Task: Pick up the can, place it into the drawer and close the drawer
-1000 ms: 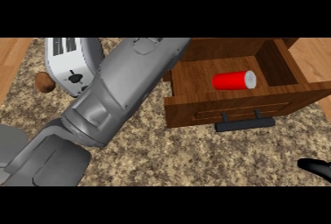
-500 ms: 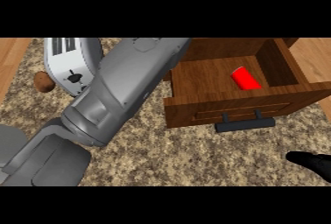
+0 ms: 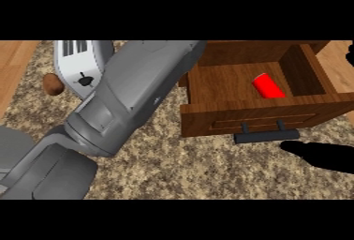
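Closing is what's left: can [image 3: 268, 87] lies on its side inside the open drawer [image 3: 256, 120]. My right hand [image 3: 325, 154] sits near the handle [image 3: 267, 136], fingers straight; left hand hidden.

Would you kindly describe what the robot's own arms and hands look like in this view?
The left forearm is a thick, smooth grey shell built of blocky segments with seams between them, widening to a darker grey part at the lower left. The right hand is plain black, with no markings visible. No cables show.
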`<action>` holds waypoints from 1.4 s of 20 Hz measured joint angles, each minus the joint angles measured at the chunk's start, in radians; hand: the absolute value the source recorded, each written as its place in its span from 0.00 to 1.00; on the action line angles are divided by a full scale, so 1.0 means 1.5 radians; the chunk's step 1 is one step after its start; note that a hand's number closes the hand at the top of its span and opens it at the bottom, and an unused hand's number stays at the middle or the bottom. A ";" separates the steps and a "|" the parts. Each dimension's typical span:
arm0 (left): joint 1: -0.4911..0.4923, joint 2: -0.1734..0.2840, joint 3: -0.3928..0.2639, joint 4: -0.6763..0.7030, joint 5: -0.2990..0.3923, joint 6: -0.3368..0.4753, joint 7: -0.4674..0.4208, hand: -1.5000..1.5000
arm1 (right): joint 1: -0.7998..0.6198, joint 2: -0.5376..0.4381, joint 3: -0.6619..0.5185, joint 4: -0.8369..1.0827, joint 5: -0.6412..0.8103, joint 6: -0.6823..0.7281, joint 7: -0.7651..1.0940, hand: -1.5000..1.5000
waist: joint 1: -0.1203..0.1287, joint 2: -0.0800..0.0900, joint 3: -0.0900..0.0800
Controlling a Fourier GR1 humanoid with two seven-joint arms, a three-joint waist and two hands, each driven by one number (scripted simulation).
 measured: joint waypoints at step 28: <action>0.033 0.070 0.006 -0.031 -0.023 -0.048 0.023 0.00 | -0.313 0.081 0.121 0.743 0.433 -0.332 -0.170 0.00 | 0.073 -0.013 -0.001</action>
